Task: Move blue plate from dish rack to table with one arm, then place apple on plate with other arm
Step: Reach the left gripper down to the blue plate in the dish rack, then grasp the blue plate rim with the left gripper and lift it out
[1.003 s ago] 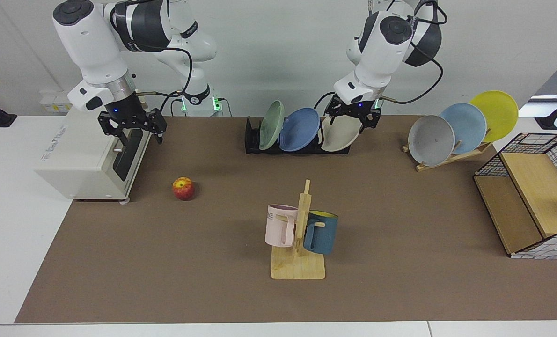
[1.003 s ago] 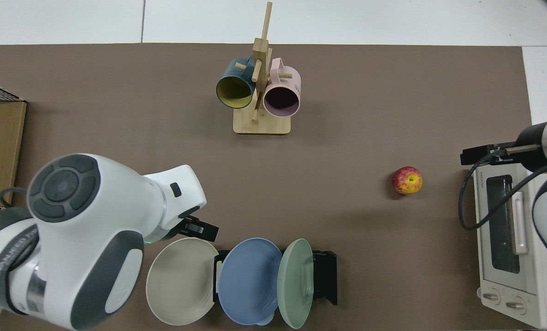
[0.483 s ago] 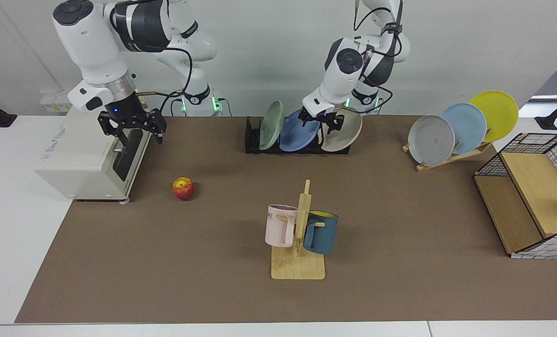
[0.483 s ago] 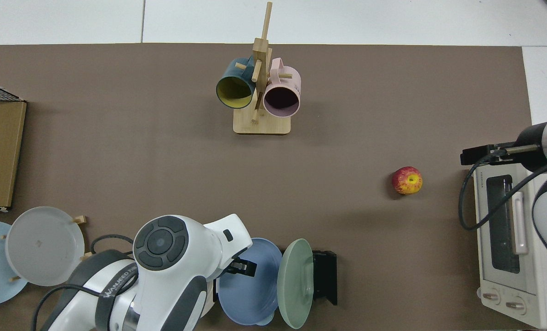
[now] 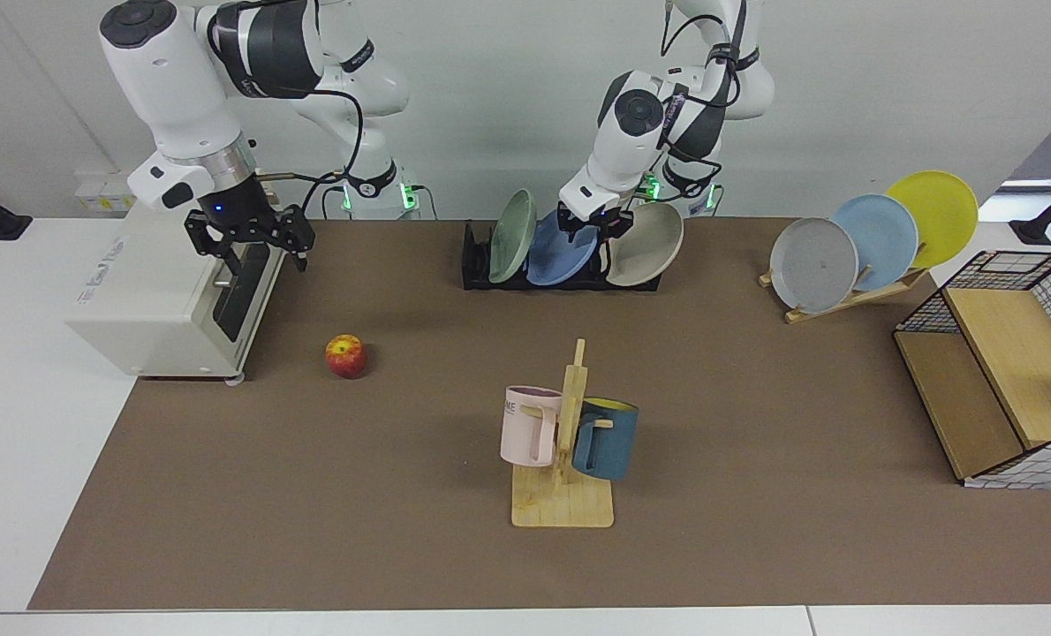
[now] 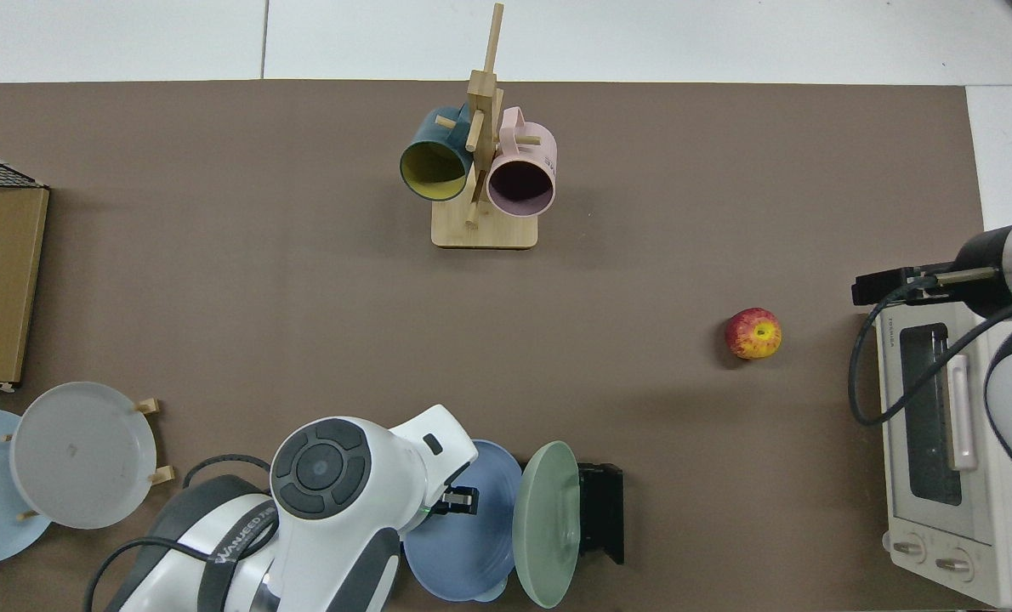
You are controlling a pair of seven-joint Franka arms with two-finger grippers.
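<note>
Blue plate (image 5: 554, 256) stands on its edge in the middle slot of the dish rack (image 5: 477, 265), between the green plate (image 5: 511, 235) and the beige plate (image 5: 645, 256), near the far edge of the table (image 5: 755, 424). I see the left gripper (image 5: 591, 224) at the upper rim of the blue plate, with one finger on each side of the rim, but I cannot tell if the fingers already press on it. In the top view the white wrist of this arm covers the beige plate. The apple (image 5: 346, 356) lies on the table toward the toaster oven (image 5: 159, 296), well apart from the rack. My right gripper (image 5: 260, 252) hangs above the front of the toaster oven with its fingers apart, holding nothing; this arm waits.
</note>
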